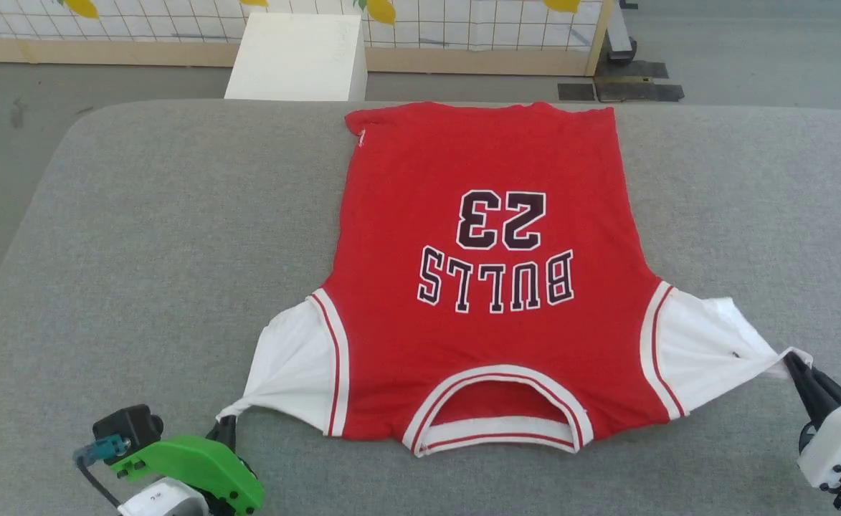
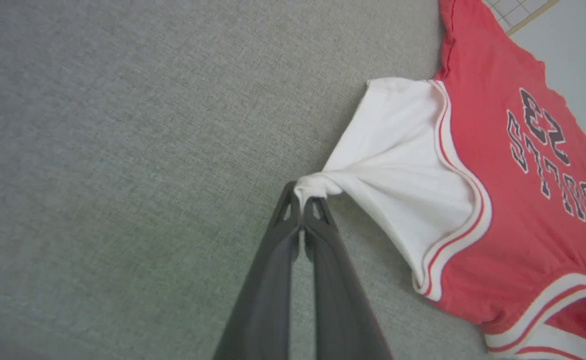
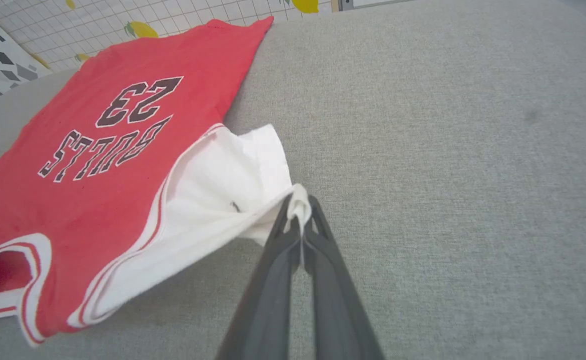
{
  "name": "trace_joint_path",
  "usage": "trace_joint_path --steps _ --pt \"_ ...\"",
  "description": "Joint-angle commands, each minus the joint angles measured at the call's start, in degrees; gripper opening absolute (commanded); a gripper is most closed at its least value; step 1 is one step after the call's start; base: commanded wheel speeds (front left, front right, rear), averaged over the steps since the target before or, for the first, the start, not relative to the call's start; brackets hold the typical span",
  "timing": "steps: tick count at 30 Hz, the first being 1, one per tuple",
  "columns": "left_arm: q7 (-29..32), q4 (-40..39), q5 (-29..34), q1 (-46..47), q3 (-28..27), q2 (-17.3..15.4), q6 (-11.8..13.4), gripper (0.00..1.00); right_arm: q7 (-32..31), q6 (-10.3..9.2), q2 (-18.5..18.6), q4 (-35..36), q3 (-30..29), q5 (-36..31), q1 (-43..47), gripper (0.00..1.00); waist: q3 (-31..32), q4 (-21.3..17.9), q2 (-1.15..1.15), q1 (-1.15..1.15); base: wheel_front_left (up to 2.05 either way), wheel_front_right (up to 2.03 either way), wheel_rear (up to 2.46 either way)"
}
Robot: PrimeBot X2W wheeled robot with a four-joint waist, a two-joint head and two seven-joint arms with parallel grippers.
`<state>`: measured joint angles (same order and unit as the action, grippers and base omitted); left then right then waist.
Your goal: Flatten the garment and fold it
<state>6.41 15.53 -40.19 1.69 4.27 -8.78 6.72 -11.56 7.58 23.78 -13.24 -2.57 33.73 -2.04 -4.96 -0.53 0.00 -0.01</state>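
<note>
Currently, the bright red short-sleeved cloth jersey (image 1: 485,322) lies spread on the grey fabric-covered table (image 1: 140,251), neckline nearest the robot. The left gripper (image 2: 302,205) and right gripper (image 3: 298,210) each have jaws clamped on a white sleeve corner.

The red jersey (image 1: 485,287) lies flat, printed side up, white sleeve corners pulled outward.

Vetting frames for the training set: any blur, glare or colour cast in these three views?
Head view: even, soft light, no glare, garment lettering sharp. Left wrist view: hazy and washed out, a green cast on the grey table, left gripper soft toward the lens. Right wrist view: crisper; table edge bows from the wide angle, right gripper blurs near the bottom edge.
</note>
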Motion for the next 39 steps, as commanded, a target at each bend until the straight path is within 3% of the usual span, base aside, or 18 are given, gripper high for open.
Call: trace_joint_path --steps 1,7,15,22,24,25,32,35,39 --pt "1.4 -1.5 1.8 -1.3 0.5 -1.5 1.5 0.0 -1.7 -0.09 0.0 1.5 -0.2 -1.3 0.7 0.0 -0.4 -0.1 0.0 0.01 0.0 0.0 0.0" --pt "8.1 -5.0 7.4 -1.4 5.0 -4.9 5.0 0.0 -14.4 -0.09 2.0 4.2 5.7 -8.0 -3.0 0.0 -2.1 -0.9 0.0 0.01 0.0 0.0 0.0" --pt "9.4 -8.3 7.8 0.2 5.7 -4.7 6.4 0.0 -34.4 -0.09 2.4 -0.5 14.9 -12.9 -12.3 0.0 -4.9 -0.6 0.0 0.01 0.0 0.0 0.0" --pt "8.1 -9.2 7.3 1.6 5.6 -4.1 6.1 0.0 -41.3 -0.09 2.0 -4.9 18.7 -13.8 -14.9 0.0 -6.3 0.6 0.0 0.01 0.0 0.0 0.0" --pt "8.0 -9.2 7.2 1.6 5.6 -4.0 6.1 0.0 -40.8 -0.09 2.1 -5.3 18.7 -13.4 -15.2 0.45 -6.2 0.6 0.0 0.01 0.0 0.0 0.0" --pt "7.9 -9.2 7.1 1.6 5.5 -4.0 6.1 0.0 -40.1 -0.09 2.1 -5.3 18.3 -13.0 -15.4 1.0 -6.1 0.5 0.0 0.01 0.0 0.0 0.0" --pt "7.8 -9.6 6.7 1.0 5.4 -4.1 6.3 0.0 -39.2 -0.09 3.6 -0.4 11.6 -8.3 -14.8 1.0 -4.1 -0.5 0.0 0.01 0.0 0.0 0.0" --pt "7.9 -9.9 6.4 0.7 5.4 -4.2 6.3 0.0 -40.1 -0.09 3.9 4.1 5.8 -6.0 -13.1 1.0 -3.2 -1.0 0.0 0.01 0.0 0.0 0.0" --pt "7.8 -10.2 6.4 0.2 5.3 -4.4 6.4 0.0 -38.9 -0.09 1.8 10.4 -2.8 -4.9 -11.0 1.0 -2.3 -1.4 0.0 0.01 0.0 0.0 0.0"
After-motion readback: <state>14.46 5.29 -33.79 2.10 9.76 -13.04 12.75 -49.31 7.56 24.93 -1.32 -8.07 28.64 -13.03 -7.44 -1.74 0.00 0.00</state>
